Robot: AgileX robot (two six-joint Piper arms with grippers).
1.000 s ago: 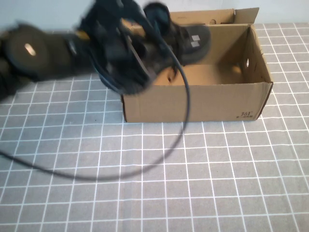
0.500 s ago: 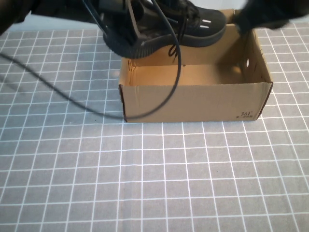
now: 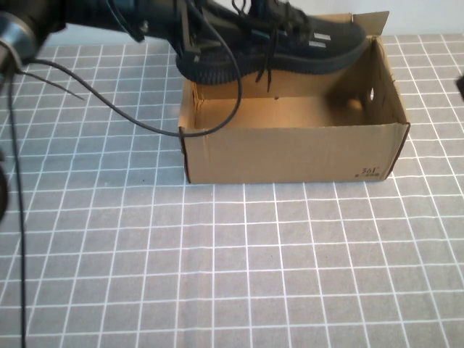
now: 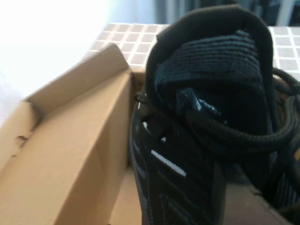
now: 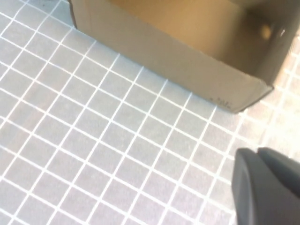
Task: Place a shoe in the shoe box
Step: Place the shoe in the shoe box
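The black knit shoe (image 3: 290,43) hangs toe to the right over the back rim of the open brown shoe box (image 3: 290,148), its laces dangling inside. My left gripper (image 3: 185,36) comes in from the upper left and is shut on the shoe's heel end. In the left wrist view the shoe (image 4: 206,117) fills the frame beside the box's flap (image 4: 70,154). My right gripper (image 5: 258,152) is shut and empty, above the mat to the right of the box (image 5: 159,47). In the high view only a dark bit of the right arm (image 3: 461,85) shows at the right edge.
The box stands on a grey mat with a white grid (image 3: 239,268). The left arm's black cable (image 3: 109,109) loops down over the mat to the box's front left corner. The box's inside shows bare cardboard.
The shoe has moved right and a little lower over the box's back rim. The right arm has drawn away from the box's far right corner to the right edge.
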